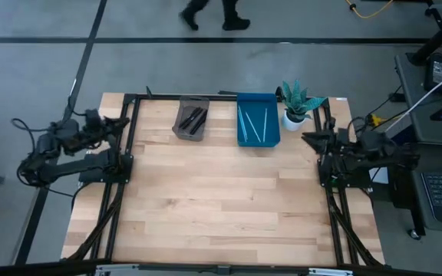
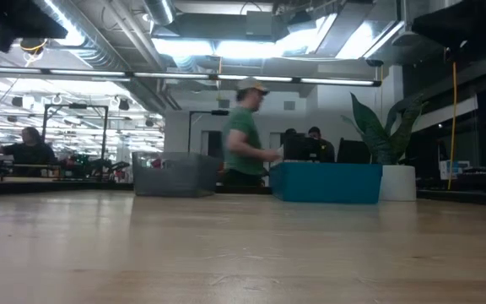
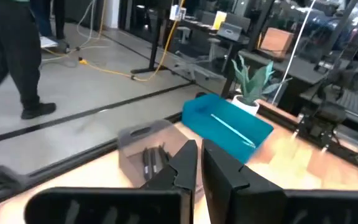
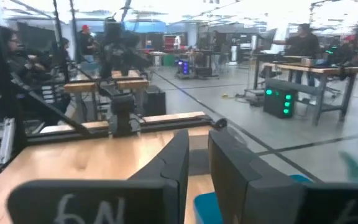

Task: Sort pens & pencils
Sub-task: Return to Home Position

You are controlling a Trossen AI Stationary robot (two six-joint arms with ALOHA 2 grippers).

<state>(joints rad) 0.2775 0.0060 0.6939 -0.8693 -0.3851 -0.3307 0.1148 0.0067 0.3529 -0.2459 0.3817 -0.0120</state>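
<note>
A grey bin (image 1: 191,119) holding dark pens (image 3: 152,159) stands at the table's far edge. Right of it is a blue bin (image 1: 258,119) holding thin light sticks (image 3: 232,129). Both bins also show in the low view, grey (image 2: 174,175) and blue (image 2: 326,181). My left gripper (image 3: 199,163) moves over the table's left edge, shut and empty, facing the bins. My right gripper (image 4: 197,158) moves over the right edge, partly open and empty. No loose pen or pencil shows on the tabletop.
A potted plant in a white pot (image 1: 297,105) stands right of the blue bin at the far right corner. A black frame (image 1: 126,146) runs along the table's sides. The bare wooden tabletop (image 1: 221,199) lies between the arms. A person (image 2: 245,135) walks behind the table.
</note>
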